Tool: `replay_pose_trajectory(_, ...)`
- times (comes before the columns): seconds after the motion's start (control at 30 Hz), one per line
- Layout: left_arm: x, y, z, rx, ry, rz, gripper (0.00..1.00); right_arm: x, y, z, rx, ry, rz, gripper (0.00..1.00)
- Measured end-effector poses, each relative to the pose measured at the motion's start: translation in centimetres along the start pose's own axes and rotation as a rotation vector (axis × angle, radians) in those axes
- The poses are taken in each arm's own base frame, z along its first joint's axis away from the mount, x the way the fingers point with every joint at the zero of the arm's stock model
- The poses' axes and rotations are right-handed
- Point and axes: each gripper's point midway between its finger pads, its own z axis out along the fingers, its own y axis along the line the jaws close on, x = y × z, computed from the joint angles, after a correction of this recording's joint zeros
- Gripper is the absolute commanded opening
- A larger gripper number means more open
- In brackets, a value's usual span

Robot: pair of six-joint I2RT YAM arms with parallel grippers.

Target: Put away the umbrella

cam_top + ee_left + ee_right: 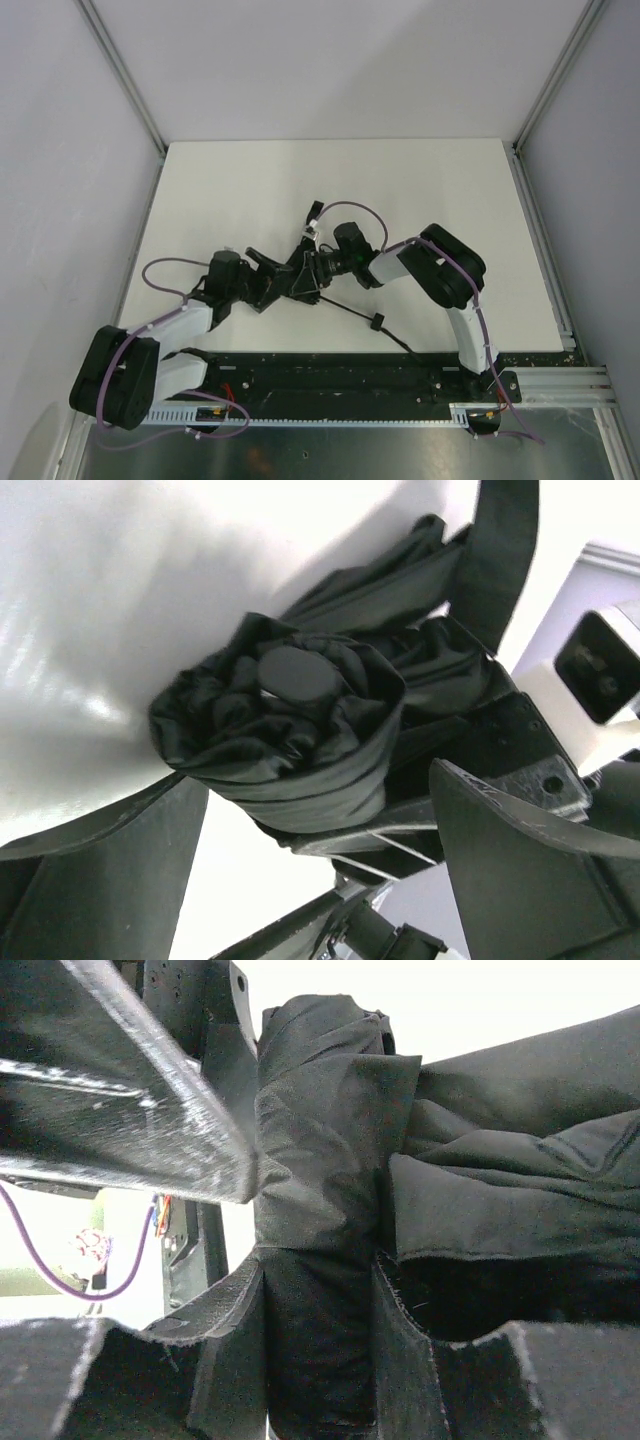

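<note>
I've got a white table (pixel 250 180), matte, filling the middle of the top view. Pale grey walls (pixel 60 150) close it in left, right and far. Left metal post (pixel 120 70) and right metal post (pixel 560 70) slant up from the far corners. A metal rail (pixel 543 250) runs along the table's right edge. At the near edge, a black bar (pixel 340 372) spans left to right. Nearer still I see a white slotted strip (pixel 330 422), then a grey metal sheet (pixel 350 455). Silver beams (pixel 560 385) sit near right.
</note>
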Motion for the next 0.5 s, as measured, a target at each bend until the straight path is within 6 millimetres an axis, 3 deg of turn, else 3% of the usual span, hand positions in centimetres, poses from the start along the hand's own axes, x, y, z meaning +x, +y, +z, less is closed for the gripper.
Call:
replay_pose_trajectory(0.13,-0.3,1.2,0.4,-0.057,-0.038,-0.028,0.86,0.2,0.1,-0.2,-0.011,0.009,0.012,0.0)
replay_pose_trajectory(0.37,-0.5,1.2,1.0,-0.12,-0.077,-0.039,0.85,0.3,0.1,-0.3,-0.01,0.018,0.02,0.0)
replay_pose_trajectory(0.5,-0.4,1.0,1.8,-0.168,-0.079,-0.027,0.65,0.2,0.0,-0.7,0.004,0.022,0.035,0.0)
